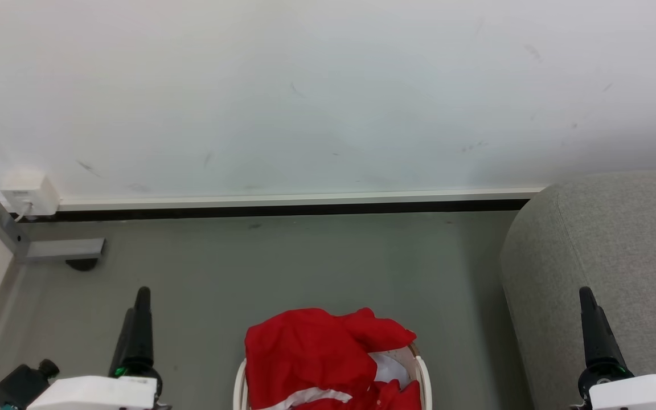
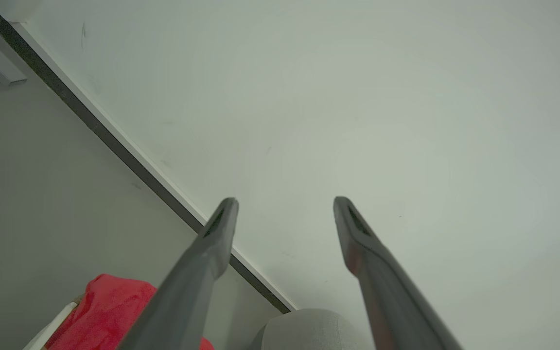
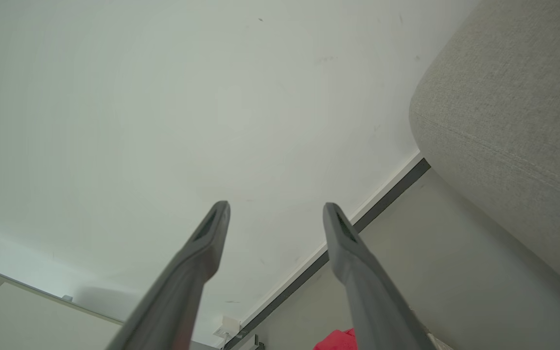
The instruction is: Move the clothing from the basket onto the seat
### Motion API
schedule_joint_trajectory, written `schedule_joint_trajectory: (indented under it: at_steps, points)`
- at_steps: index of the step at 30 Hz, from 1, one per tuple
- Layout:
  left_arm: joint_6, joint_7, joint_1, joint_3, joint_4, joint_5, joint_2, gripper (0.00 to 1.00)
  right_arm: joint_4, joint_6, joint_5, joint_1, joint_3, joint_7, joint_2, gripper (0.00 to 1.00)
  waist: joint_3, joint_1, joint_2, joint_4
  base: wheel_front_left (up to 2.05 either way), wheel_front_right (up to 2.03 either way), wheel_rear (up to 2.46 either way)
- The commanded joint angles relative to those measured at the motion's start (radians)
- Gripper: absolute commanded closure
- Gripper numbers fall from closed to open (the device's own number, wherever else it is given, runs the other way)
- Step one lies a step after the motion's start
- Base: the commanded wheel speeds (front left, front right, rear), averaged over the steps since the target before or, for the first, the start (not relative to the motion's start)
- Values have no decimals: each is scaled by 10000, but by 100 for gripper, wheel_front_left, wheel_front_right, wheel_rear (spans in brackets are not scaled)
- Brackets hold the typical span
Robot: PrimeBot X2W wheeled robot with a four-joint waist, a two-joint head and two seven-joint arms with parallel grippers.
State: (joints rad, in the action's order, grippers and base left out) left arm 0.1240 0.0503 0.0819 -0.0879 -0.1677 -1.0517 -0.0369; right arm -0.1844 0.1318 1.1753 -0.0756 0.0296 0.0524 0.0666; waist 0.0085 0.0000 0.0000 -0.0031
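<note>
The clothing (image 1: 316,353) is a heap of red fabric with a white stripe, piled in the cream-white basket (image 1: 423,376) at the bottom middle of the head view. The light-grey seat (image 1: 618,239) stands to the basket's right. My left gripper (image 1: 142,296) hangs left of the basket and my right gripper (image 1: 587,296) is in front of the seat. In the left wrist view my left gripper (image 2: 285,204) is open and empty, with the clothing (image 2: 110,306) and the seat (image 2: 309,330) below it. The right gripper (image 3: 275,206) is also open, beside the seat (image 3: 513,107).
A white wall with a dark baseboard (image 1: 282,209) runs behind the grey floor (image 1: 305,262). A white socket box (image 1: 29,193) sits at the left corner, with a grey metal bracket (image 1: 60,249) below it.
</note>
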Motion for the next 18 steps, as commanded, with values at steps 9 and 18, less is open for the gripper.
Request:
schedule_joint_trajectory:
  at_steps: [9,18]
  points:
    - [-185,390,49,84,419,2470,-107,0,168,-8,-2214,-274,74,369,128,0,49,0,0,-16,0,0,0]
    - [-290,673,19,256,475,4149,-120,0,-163,-9,-4240,-337,423,648,201,0,76,0,0,10,0,0,0]
